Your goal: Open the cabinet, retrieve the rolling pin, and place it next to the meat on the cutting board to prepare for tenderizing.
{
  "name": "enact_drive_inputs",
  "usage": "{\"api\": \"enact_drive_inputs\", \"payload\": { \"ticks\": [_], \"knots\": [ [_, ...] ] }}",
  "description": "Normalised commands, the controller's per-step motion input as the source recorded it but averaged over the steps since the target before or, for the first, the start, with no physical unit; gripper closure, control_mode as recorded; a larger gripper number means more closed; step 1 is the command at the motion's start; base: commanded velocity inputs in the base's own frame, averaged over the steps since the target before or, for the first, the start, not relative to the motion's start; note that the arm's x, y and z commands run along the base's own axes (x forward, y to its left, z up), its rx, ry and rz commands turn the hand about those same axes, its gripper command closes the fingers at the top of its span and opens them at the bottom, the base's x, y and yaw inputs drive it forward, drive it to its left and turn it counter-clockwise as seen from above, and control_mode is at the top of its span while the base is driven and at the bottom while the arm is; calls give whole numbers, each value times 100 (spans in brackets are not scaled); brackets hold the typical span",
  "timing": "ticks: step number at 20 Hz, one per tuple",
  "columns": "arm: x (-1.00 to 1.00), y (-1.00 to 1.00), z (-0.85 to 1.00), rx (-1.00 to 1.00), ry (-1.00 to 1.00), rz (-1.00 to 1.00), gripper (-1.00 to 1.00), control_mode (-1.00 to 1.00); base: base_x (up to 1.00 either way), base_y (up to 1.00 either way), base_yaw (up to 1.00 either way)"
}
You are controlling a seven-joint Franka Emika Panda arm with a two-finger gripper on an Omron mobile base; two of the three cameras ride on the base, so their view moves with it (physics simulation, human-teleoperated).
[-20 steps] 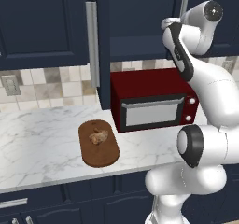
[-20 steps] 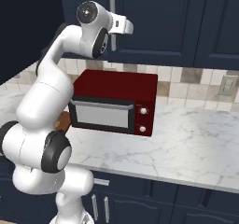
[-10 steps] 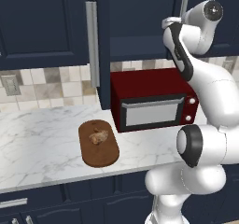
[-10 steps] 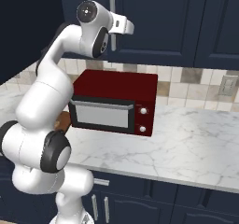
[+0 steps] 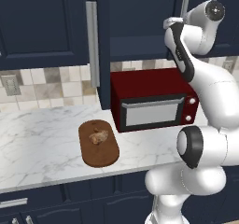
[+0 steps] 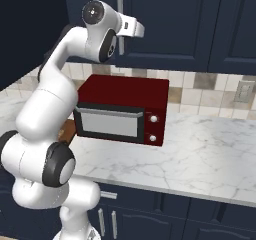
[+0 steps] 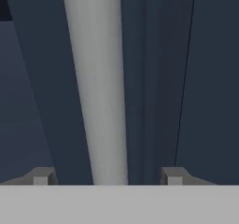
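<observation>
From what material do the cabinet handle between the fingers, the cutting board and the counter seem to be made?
The handle looks like brushed metal: an even silver-grey bar with a soft sheen. The cutting board looks like dark wood with a matte brown surface, though no grain shows clearly. The counter looks like polished marble or an imitation of it: white with thin grey veins.

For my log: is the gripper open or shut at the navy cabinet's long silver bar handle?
Open. The long silver bar handle lies between the two-finger gripper tips, with a gap on each side.
</observation>
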Motion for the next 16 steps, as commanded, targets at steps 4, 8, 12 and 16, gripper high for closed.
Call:
{"api": "enact_drive_inputs", "payload": {
  "ticks": [4,8,12,16],
  "knots": [
    [-47,-72,0,0,0,0,100,-100,0,0,0],
    [-81,-72,0,2,0,0,100,-100,0,0,0],
    [-87,-72,0,4,0,0,100,-100,0,0,0],
    [-90,-77,0,5,0,1,100,-100,0,0,0]
  ]
}}
